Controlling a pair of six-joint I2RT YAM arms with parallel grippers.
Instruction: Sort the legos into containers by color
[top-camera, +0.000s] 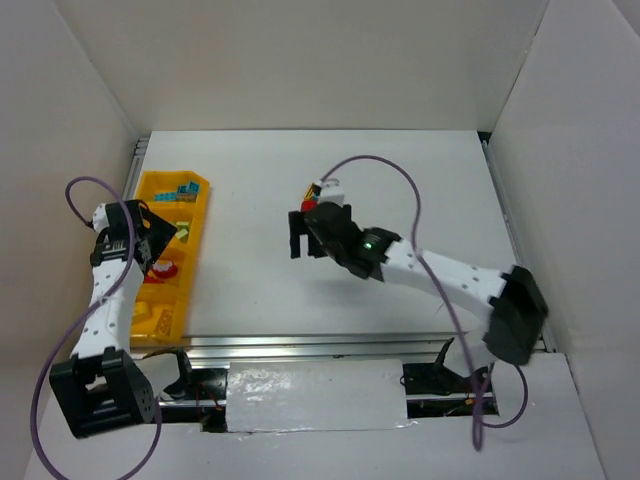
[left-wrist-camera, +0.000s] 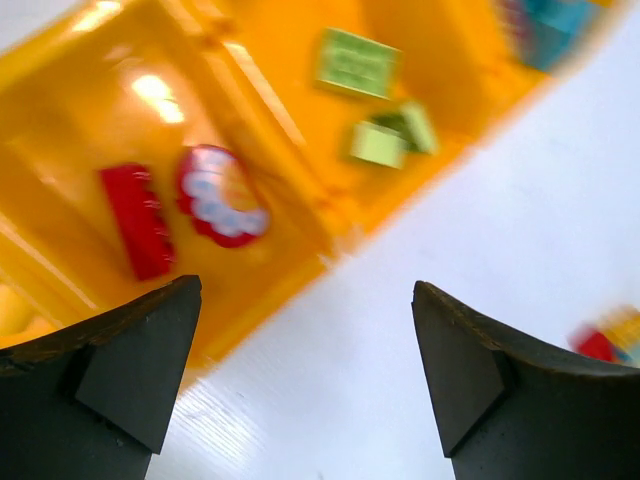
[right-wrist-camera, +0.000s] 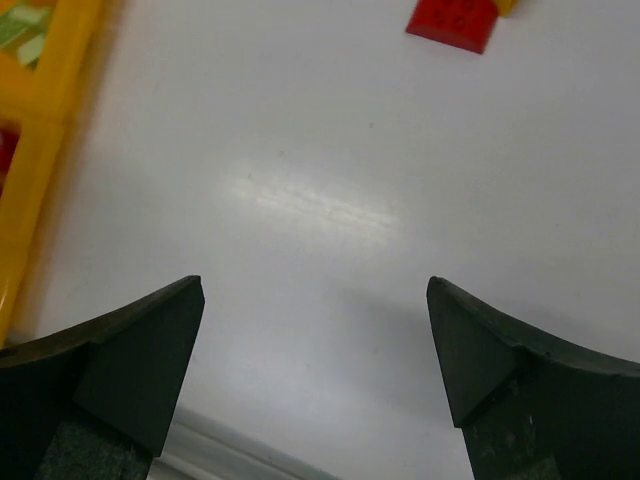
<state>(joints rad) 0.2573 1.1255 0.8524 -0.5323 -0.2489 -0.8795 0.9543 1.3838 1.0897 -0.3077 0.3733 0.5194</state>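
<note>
Presently the left gripper hangs over the tray, its jaws spread wide with nothing between them. Below it, one compartment holds a red brick beside a red-and-white piece. The next compartment holds green bricks, and teal bricks lie in the far end one. In the top view, yellow bricks sit in the nearest compartment. The right gripper is over bare table near the middle, also wide open and empty. A red-and-yellow clump lies on the table just beyond its fingers, well apart from the tray and not in any compartment.
</note>
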